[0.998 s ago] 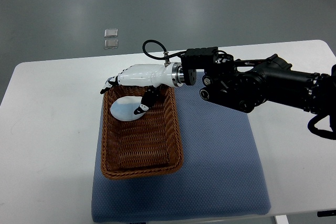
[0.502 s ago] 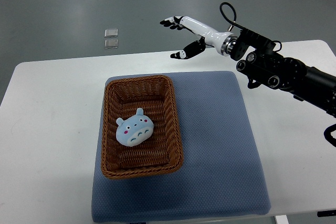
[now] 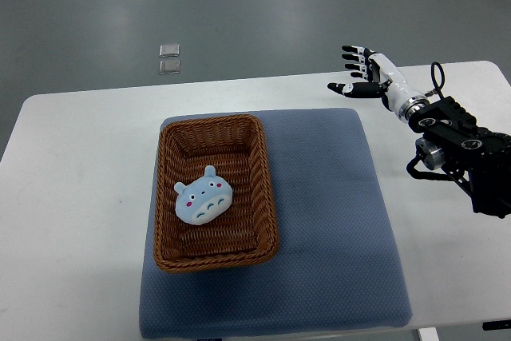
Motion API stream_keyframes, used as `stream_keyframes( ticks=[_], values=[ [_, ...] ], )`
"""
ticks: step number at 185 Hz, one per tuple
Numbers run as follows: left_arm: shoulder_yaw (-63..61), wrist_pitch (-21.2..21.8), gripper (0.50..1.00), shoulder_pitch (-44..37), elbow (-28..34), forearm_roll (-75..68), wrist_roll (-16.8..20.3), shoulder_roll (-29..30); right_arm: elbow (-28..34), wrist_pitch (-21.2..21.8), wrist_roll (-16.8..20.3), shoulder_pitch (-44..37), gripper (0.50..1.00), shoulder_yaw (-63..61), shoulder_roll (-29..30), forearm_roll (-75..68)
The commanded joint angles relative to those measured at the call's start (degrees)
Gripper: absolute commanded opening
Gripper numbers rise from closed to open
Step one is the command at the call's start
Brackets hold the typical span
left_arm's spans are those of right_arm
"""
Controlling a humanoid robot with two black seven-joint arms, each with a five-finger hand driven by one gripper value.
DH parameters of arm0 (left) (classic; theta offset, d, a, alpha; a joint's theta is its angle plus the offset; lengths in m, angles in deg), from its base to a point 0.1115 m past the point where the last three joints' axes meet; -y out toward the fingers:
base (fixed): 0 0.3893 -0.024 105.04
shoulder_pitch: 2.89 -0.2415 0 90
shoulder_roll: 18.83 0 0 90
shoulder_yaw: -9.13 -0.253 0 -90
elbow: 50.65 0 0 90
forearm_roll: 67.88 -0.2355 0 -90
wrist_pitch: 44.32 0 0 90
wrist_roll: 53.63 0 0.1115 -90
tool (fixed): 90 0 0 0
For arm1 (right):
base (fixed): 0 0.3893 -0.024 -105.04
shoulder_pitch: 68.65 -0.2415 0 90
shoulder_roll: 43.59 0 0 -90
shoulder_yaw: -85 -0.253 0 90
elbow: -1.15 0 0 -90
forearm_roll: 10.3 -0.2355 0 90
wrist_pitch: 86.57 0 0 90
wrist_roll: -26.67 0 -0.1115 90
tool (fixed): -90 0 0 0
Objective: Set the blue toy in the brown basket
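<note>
One camera only, set high on the robot's own side and looking steeply down. It takes in most of the white table [image 3: 80, 197], the blue mat [image 3: 335, 221] near the picture's middle, grey floor [image 3: 239, 5] beyond the far edge, and the right arm [image 3: 459, 145] entering at right.

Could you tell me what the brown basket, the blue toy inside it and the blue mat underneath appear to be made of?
Brown basket: woven wicker or rattan, judging by its ribbed strands.
Blue toy: soft matte plush, probably stuffed fabric.
Blue mat: dimpled, matte textile or foam.
</note>
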State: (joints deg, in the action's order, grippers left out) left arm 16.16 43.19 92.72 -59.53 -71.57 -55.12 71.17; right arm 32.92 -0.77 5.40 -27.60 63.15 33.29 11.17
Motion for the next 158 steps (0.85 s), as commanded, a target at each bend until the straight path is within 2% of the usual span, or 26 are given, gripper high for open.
stream_keyframes(
  ticks=[1,17,57,75,158],
  values=[
    [-0.08,0.03,1.000,0.20,0.01,0.00,0.00,0.00,0.14,0.33,0.00,1.40,0.883,-1.17,0.11,-4.86],
    [-0.08,0.03,1.000,0.20,0.01,0.00,0.00,0.00,0.31,0.51,0.00,2.02,0.893,-1.79,0.29,-6.97],
    [-0.17,0.03,1.000,0.29,0.01,0.00,0.00,0.00,0.31,5.25,0.09,2.37,0.895,-3.02,0.38,-12.07],
    [-0.17,0.03,1.000,0.37,0.01,0.00,0.00,0.00,0.40,6.40,0.09,2.55,0.911,-3.02,0.20,-13.39],
    [-0.17,0.03,1.000,0.72,0.01,0.00,0.00,0.00,0.05,5.78,-0.09,4.04,0.913,-3.10,0.20,-13.39]
  ],
)
